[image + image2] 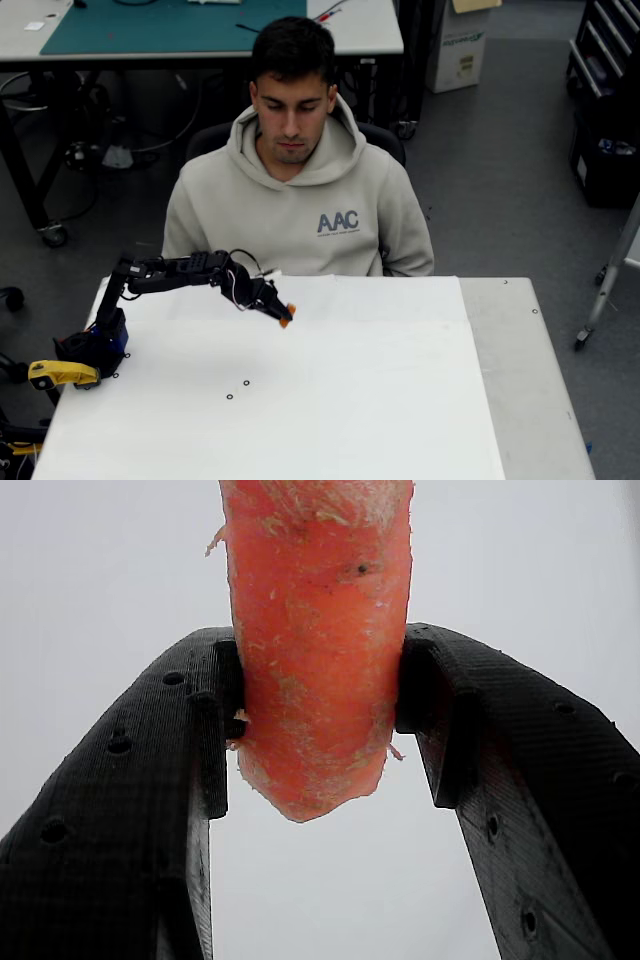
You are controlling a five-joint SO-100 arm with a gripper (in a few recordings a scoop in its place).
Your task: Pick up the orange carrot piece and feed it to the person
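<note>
Wrist view: orange carrot piece (pixel 315 650) pinched between both black fingers (pixel 150 810), white tabletop behind. Overhead view: gripper (pixel 284 316) holds the carrot at its tip, above the white table (pixel 400 400), near the far edge; the person (pixel 298 190) sits just beyond, nothing between them.

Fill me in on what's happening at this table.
A small black robot arm has its hand shut on the orange carrot piece; in the wrist view both fingers press against its sides. In the overhead view the hand is over the white table, near the edge where the person in a beige hoodie sits, looking down toward it. The carrot has not reached the person yet.
</note>
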